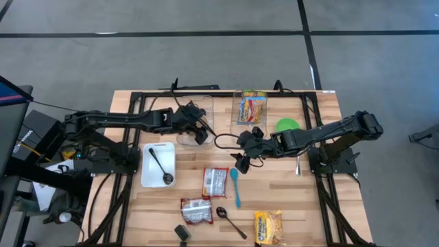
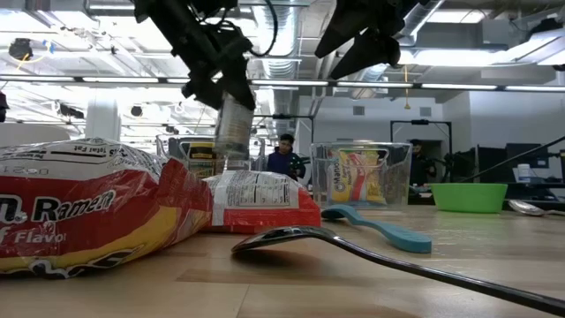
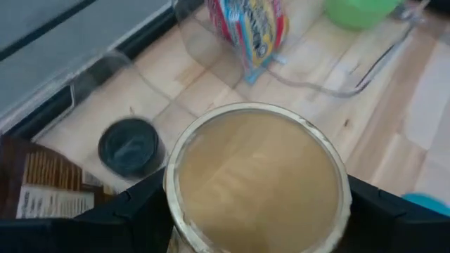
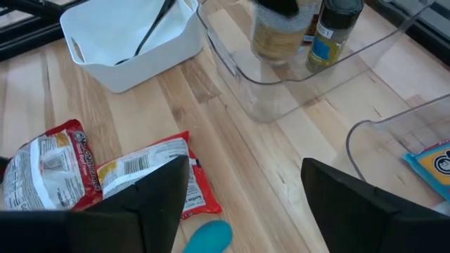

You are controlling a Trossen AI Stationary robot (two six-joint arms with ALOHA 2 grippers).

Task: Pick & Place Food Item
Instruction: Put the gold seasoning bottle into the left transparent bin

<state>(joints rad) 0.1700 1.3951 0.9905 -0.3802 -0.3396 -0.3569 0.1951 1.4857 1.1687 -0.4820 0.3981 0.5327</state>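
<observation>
The right tool [image 1: 241,159], fingers apart and empty, hovers well above a flat-lying red ramen packet [image 1: 215,182], nearer it than the left tool [image 1: 199,130], which is clamped on a jar [image 3: 256,179].

The left gripper [image 3: 256,211] has its two dark fingers [image 3: 133,211] spread wide around a round metal-rimmed can with a tan top [image 3: 256,183], one finger on each side and pressed against the rim. Beneath lies the light wooden slatted tabletop [image 3: 415,105]. Just beside the can stands a small bottle with a dark round cap [image 3: 129,146], and next to that a brown printed packet [image 3: 46,190]. Farther off, a red and yellow noodle packet [image 3: 247,24] stands inside a clear plastic bin [image 3: 309,81]. Beyond the bin sits a green bowl [image 3: 358,10], only partly visible. A turquoise object [image 3: 425,204] shows at the edge.
</observation>
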